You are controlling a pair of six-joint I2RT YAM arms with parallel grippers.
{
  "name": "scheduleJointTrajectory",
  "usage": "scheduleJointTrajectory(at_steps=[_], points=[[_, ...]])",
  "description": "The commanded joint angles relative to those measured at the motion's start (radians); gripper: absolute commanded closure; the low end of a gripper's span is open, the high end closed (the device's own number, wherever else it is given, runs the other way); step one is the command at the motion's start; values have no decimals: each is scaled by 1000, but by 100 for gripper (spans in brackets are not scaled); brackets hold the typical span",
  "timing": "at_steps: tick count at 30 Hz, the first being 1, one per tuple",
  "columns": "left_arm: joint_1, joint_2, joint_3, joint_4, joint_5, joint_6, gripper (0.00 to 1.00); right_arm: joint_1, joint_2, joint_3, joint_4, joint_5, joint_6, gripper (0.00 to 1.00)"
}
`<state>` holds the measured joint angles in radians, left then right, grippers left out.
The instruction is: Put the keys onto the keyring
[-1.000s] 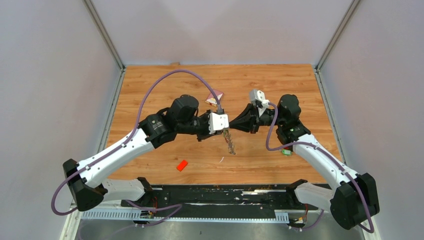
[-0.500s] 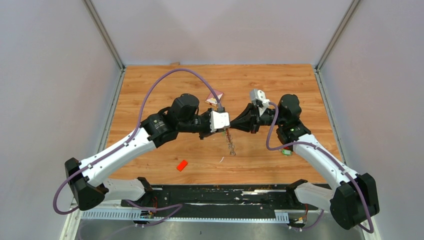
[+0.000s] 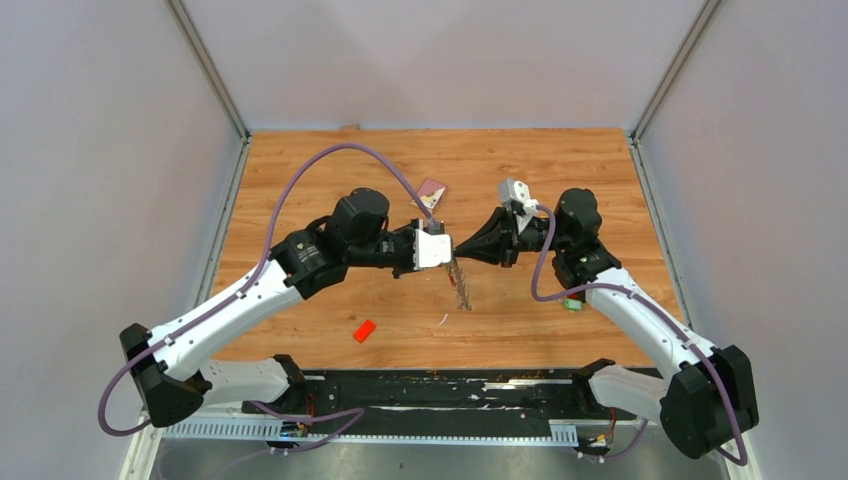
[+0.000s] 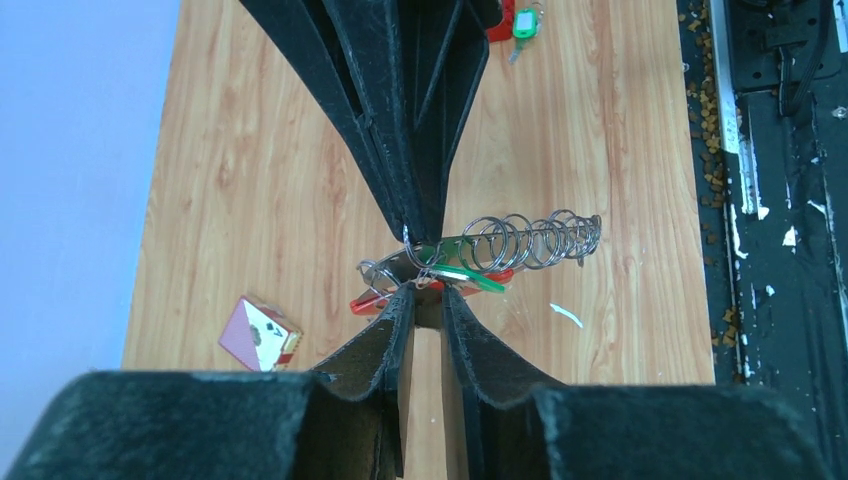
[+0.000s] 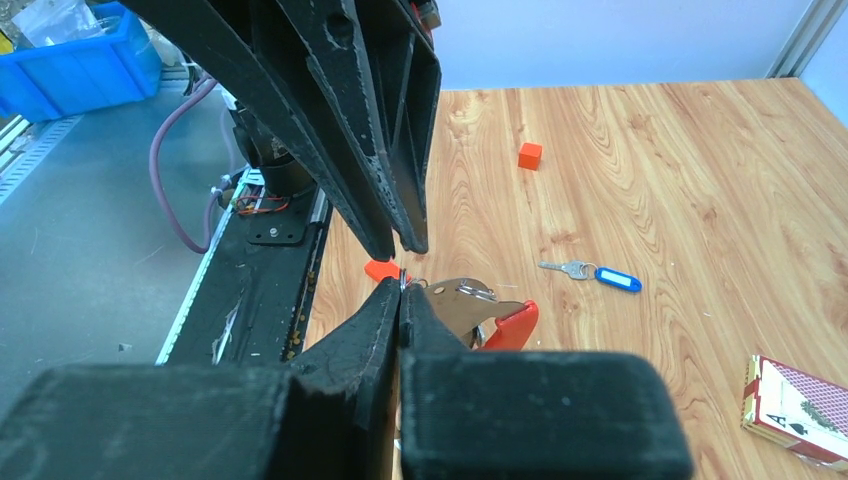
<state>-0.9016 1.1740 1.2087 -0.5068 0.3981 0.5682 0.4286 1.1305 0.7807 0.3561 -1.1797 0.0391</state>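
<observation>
The keyring [image 4: 530, 240] hangs above the table between both grippers. It is a bunch with a wire coil, a red strap [image 5: 510, 325], a brownish metal plate [image 5: 470, 305] and a green strip. My right gripper [image 5: 401, 285] is shut on a thin wire ring at the top of the bunch. My left gripper [image 4: 427, 295] faces it tip to tip, jaws drawn narrow onto a dark part of the bunch. From above, the bunch [image 3: 461, 285] dangles under the meeting fingertips. A green-tagged key [image 4: 524, 22] lies on the table by the right arm. A blue-tagged key [image 5: 610, 278] lies further out.
A playing-card box [image 3: 432, 190] lies behind the grippers. A small flat orange-red block [image 3: 364, 330] sits near the front of the table. An orange cube [image 5: 530, 155] shows in the right wrist view. The black base rail [image 3: 430, 385] runs along the near edge.
My left gripper's jaws have narrowed onto the bunch. The right gripper stays shut in place.
</observation>
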Motion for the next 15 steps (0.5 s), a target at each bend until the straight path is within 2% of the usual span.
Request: scheduleJointTrajectory(at_steps=[1, 8, 15], points=[[3, -24, 0, 4, 46, 68, 78, -4, 2, 43, 18, -15, -16, 100], [4, 19, 18, 0, 76, 123, 77, -4, 0, 42, 17, -17, -16, 100], [4, 33, 13, 14, 23, 142, 77, -5, 0, 39, 17, -22, -18, 100]])
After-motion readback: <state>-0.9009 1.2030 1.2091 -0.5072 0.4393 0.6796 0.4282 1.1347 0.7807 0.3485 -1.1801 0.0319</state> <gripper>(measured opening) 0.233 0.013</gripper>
